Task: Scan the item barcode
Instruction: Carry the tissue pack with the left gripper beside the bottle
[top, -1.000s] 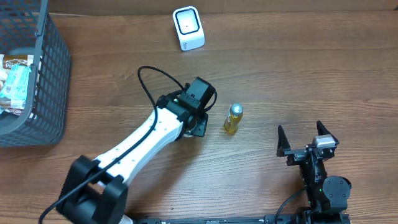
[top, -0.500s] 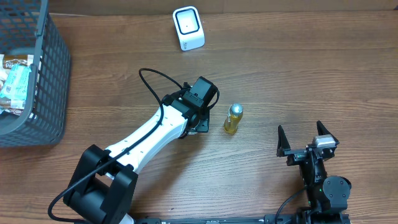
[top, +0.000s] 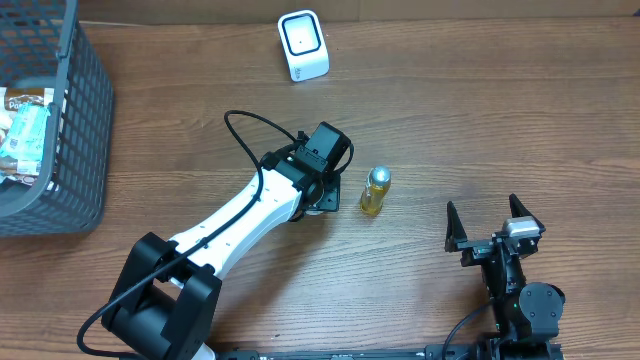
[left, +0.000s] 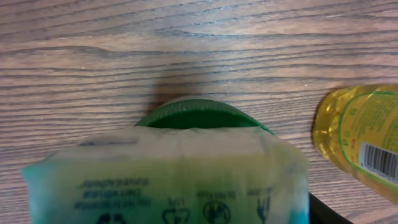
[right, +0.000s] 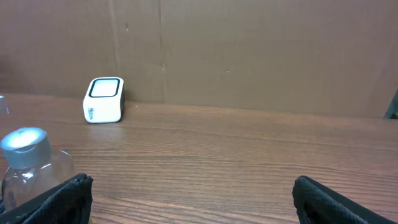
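Where gripped, the plastic pouch (left: 168, 171) crinkles.

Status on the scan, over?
Left tool gripping green-capped pouch, low. Right tool open, idle. Yellow bottle close beside pouch; scanner at far edge.

1. The left arm (top: 245, 215) had a long white shell with black joints.
2. A thin black cable (top: 236, 128) looped out near its wrist.
3. The right arm (top: 520, 290) was black, with a small silver block (top: 519, 229) and two pointed black fingers (top: 454, 228).
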